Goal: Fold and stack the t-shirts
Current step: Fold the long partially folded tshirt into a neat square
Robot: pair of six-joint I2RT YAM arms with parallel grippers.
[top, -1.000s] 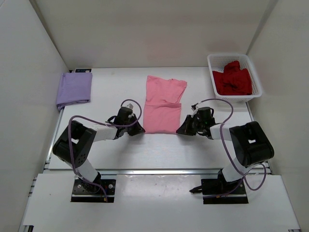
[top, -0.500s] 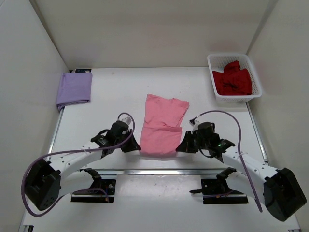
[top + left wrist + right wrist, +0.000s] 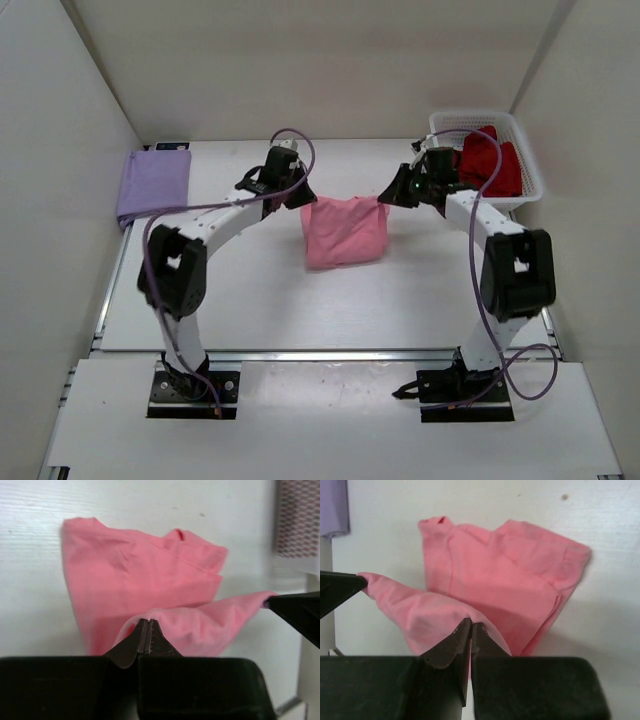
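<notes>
White desk (image 3: 250, 290): both arms stretched toward its far edge. Left pincer (image 3: 302, 198) and right pincer (image 3: 389, 196) each clamp a corner of the pink soft-fabric t-shirt (image 3: 345, 235), which hangs between them mid-desk.

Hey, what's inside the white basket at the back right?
A crumpled dark red t-shirt lies in the basket. Whatever is under the shirt is covered, and the right arm blocks the basket's left side.

Walls: we see plain white panels (image 3: 320, 70) at the top, left and right of the frame.
Table: we see a white tabletop (image 3: 250, 290), evenly lit.
</notes>
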